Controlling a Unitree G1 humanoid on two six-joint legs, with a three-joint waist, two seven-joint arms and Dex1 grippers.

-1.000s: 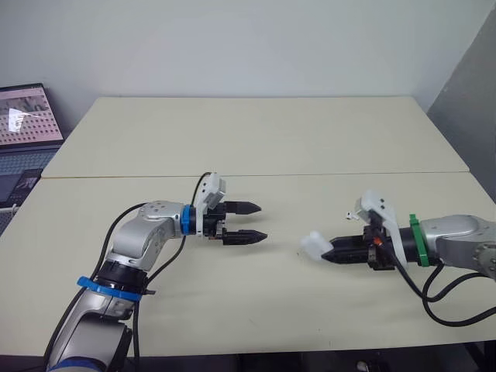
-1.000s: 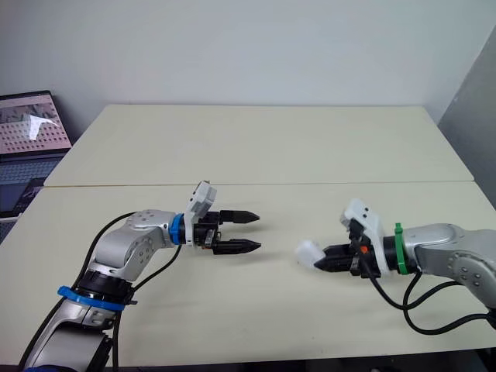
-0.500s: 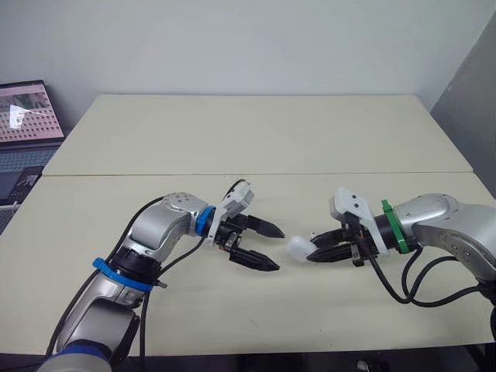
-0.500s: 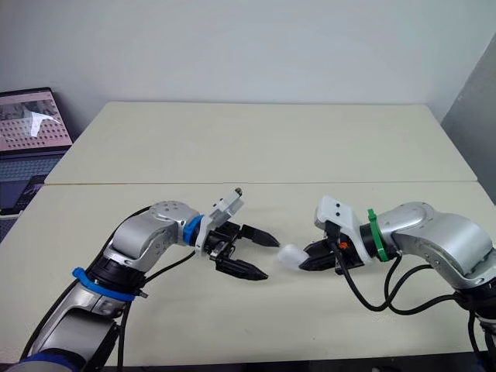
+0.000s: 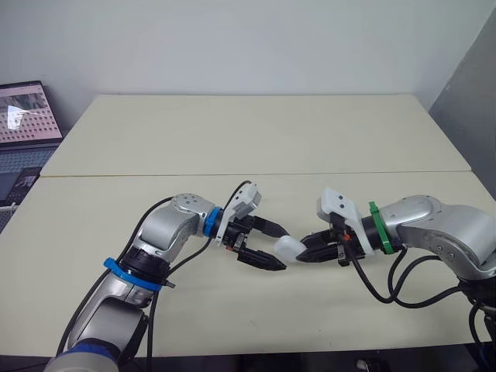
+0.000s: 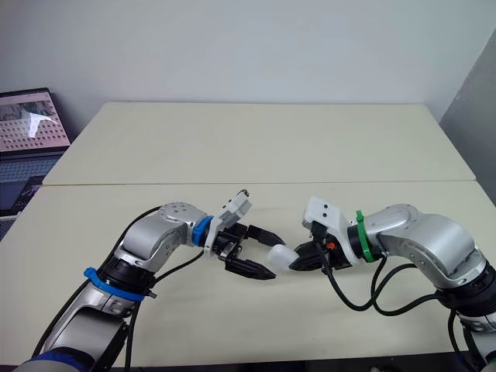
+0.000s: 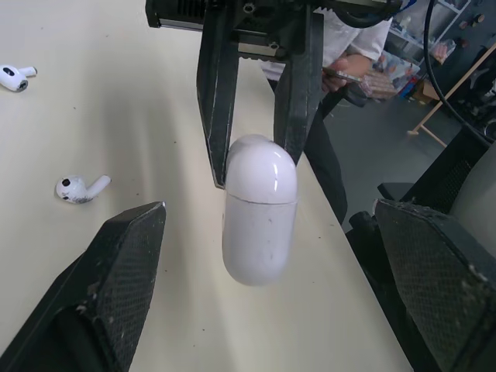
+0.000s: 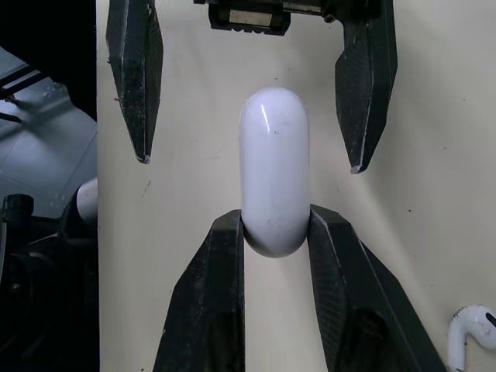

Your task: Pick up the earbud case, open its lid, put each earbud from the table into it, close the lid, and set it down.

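now both arms have closed in over the desk's point(image 5: 256, 139) front middle since a second ago. right gripper point(image 5: 304, 253) is clamped on one end of the case point(image 5: 288, 249), lid shut, held off the desk. the free end now sits between the spread fingers of the left gripper point(image 5: 279, 249), not touching. earbuds point(image 7: 77, 187) lie loose on the desk. likely set up for a handover or lid opening.

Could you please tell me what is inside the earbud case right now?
The earbud case, pinched by the right end effector, has its lid shut, so its inside is hidden. An earbud and a second earbud lie on the table.
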